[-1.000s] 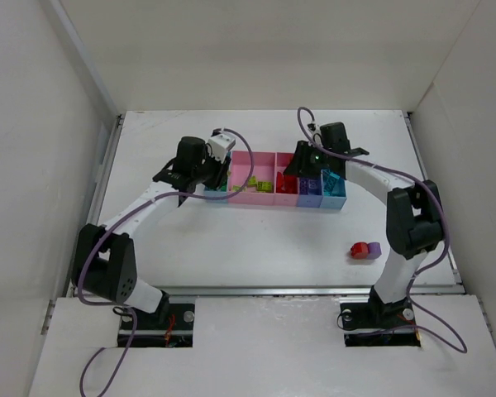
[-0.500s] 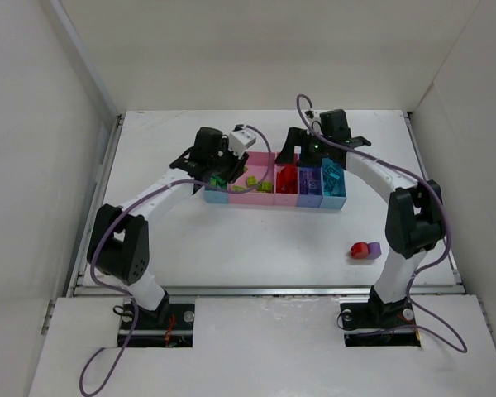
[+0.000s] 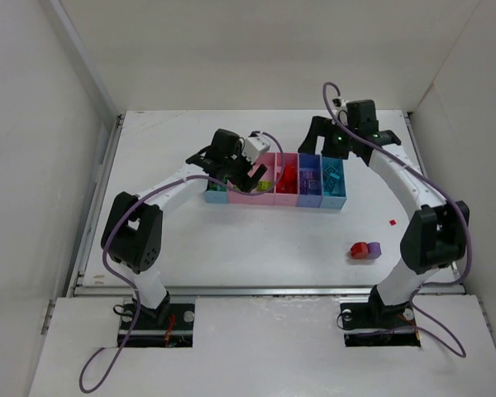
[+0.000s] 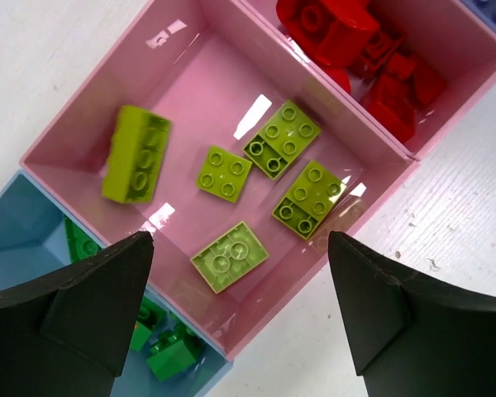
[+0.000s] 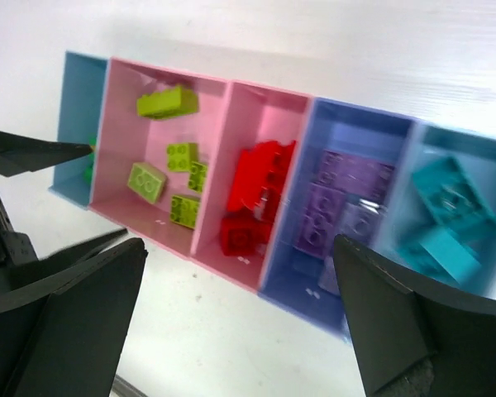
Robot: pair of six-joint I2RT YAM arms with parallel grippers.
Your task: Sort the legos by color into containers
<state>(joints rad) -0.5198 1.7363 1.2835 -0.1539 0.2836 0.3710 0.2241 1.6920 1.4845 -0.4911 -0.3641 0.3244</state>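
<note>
Two open, empty claws hover over the containers [image 5: 120, 124], one colour per tray: left claw [image 4: 240, 248] above yellow-green legos [image 4: 221, 171], right claw [image 5: 240, 244] above the row. Red-and-purple legos [image 3: 364, 249] lie unsorted on the table [image 3: 256, 240], well away.

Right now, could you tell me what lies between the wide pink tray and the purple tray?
The narrow pink tray, holding red bricks and joined to both; the right wrist view shows it best.
</note>
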